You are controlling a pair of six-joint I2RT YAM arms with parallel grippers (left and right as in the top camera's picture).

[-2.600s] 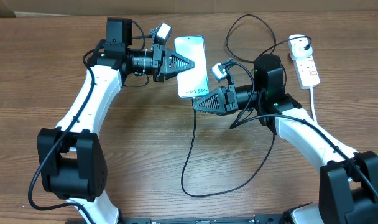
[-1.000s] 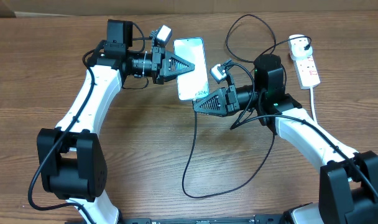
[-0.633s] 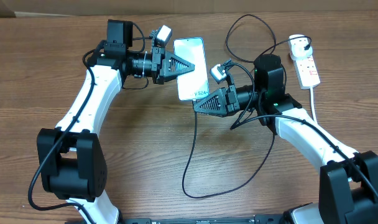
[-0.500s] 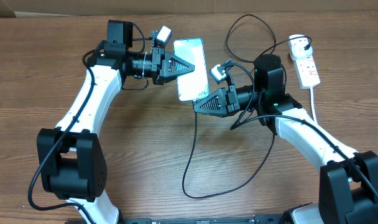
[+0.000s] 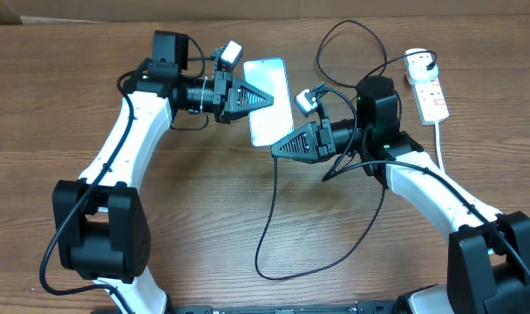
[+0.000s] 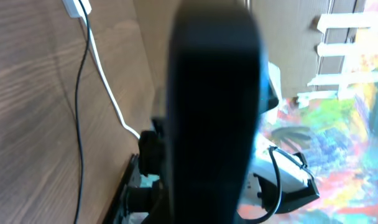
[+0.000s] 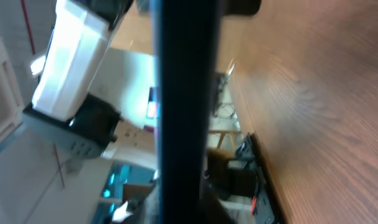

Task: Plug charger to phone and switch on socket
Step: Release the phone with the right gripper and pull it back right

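Two robot arms meet over a wooden counter [image 5: 195, 235], seen from above. The left gripper [image 5: 270, 98], reaching in from the left, is clamped tight on the left long edge of the phone [image 5: 270, 124]. The phone is held over the middle of the counter towards its far side, pale screen up and turned slightly off square. The phone is raised off the wood.

The right gripper [image 5: 276, 152] points leftward with its tip at the phone's lower edge. The charger [image 5: 273, 179] drops away from that tip as a thin black cable. It loops across the near half of the counter, passes behind the right arm and ends at a white plug [image 5: 419, 61] seated in the socket [image 5: 433, 100]. Whether the right gripper is parted or pinched on the connector cannot be told. Its own wrist view shows only a dark blurred bar.

The socket lies at the far right of the counter, well apart from the phone, its thick white cord [image 5: 440, 144] trailing towards the near edge.
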